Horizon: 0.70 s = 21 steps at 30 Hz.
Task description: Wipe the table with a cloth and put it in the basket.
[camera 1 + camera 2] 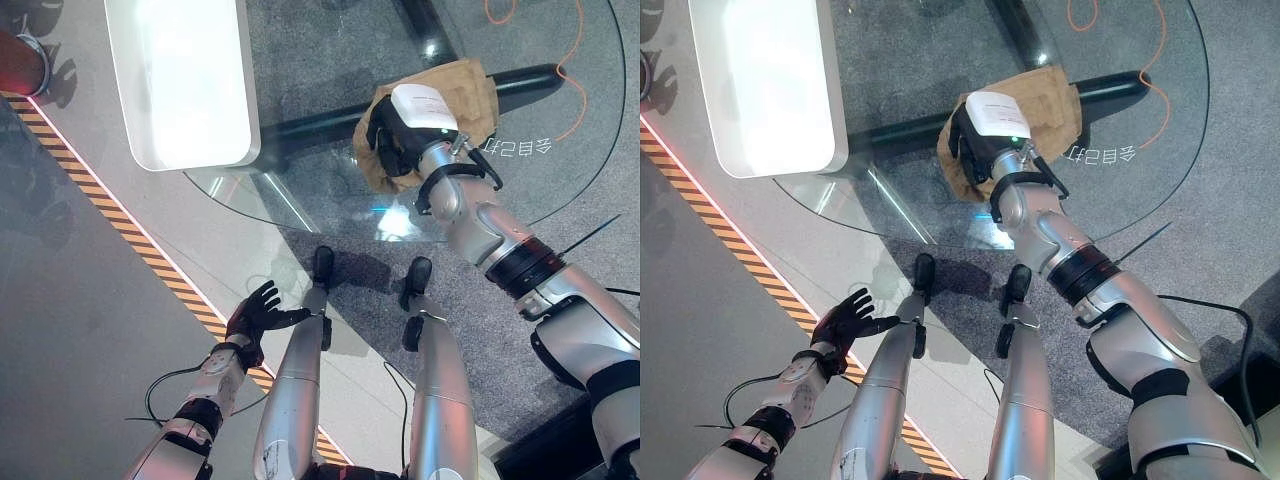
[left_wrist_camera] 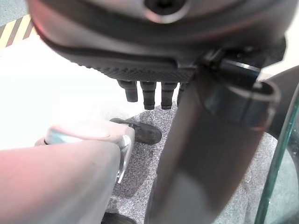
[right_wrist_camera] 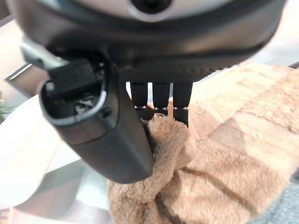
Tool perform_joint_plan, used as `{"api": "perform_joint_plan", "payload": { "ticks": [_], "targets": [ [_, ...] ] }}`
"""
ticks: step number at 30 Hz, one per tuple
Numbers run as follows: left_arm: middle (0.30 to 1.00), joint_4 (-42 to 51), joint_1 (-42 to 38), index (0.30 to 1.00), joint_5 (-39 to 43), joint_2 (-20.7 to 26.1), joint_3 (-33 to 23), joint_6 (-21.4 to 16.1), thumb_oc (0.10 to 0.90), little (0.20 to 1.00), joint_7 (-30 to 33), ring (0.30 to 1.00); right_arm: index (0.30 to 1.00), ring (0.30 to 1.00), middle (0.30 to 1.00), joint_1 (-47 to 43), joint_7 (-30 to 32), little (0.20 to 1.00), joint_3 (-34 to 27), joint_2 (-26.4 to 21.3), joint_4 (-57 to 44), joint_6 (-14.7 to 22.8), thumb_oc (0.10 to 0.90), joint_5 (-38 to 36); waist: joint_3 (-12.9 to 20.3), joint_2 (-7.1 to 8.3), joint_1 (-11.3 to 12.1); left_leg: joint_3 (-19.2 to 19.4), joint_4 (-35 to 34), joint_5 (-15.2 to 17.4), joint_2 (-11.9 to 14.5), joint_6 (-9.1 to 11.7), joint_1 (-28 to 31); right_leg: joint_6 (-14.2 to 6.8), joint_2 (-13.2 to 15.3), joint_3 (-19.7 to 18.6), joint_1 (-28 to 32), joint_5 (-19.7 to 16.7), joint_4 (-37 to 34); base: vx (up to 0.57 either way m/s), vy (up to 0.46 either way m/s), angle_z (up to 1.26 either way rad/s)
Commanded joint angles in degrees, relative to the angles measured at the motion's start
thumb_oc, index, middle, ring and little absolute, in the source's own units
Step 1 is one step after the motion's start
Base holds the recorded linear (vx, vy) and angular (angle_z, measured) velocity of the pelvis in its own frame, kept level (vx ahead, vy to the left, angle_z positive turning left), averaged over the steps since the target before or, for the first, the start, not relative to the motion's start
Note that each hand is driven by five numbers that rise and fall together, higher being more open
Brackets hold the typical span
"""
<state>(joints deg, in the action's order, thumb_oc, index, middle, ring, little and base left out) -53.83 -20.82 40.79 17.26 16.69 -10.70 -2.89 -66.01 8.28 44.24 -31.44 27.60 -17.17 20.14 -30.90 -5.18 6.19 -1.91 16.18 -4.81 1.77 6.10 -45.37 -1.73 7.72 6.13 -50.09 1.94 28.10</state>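
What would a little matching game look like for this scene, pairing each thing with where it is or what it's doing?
Things:
1. cloth
2. right hand
3. left hand
4. white tray

Places or states:
A. open, hanging beside the table above the floor
B. on the glass table's far left
C. bunched under a hand on the glass
D. gripping the cloth

Pairs: 1-C, 2-D, 3-A, 4-B

White characters stand on the glass table [image 1: 300, 200] beside the cloth [image 1: 470, 85]; mirrored, they cannot be read.
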Motion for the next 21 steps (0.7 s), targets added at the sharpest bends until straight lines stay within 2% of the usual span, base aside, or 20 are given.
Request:
{"api": "perform_joint_plan", "payload": {
  "ticks": [1, 21],
  "targets": [
    [0.900, -0.18, 4.30, 0.900, -1.67, -0.96, -1.32, -2.29, 0.800, 0.900, 1.49, 0.900, 0.300, 0.300, 0.300, -2.24, -0.27, 0.200, -0.34, 4.45, -12.83, 6.17, 0.100, 1.15, 1.11, -0.48, 0.07, 4.14, 3.05, 2.91, -5.11, -4.83, -0.15, 0.82, -3.48, 5.86, 1.31, 0.65, -2.50, 0.00, 0.000, 0.00],
    [0.900, -0.06, 3.69, 0.900, -1.72, -1.34, -0.88, -1.97, 0.800, 0.900, 2.15, 0.900, 0.300, 0.300, 0.300, -1.95, -3.81, 0.200, 0.58, 6.17, -19.32, 7.04, 0.100, 0.61, 1.11, -0.62, 0.12, 4.16, 3.16, 2.67, -5.24, -4.79, -0.17, 0.77, -3.47, 5.70, 1.27, 0.35, -2.74, 0.00, 0.000, 0.00]
  ]
}}
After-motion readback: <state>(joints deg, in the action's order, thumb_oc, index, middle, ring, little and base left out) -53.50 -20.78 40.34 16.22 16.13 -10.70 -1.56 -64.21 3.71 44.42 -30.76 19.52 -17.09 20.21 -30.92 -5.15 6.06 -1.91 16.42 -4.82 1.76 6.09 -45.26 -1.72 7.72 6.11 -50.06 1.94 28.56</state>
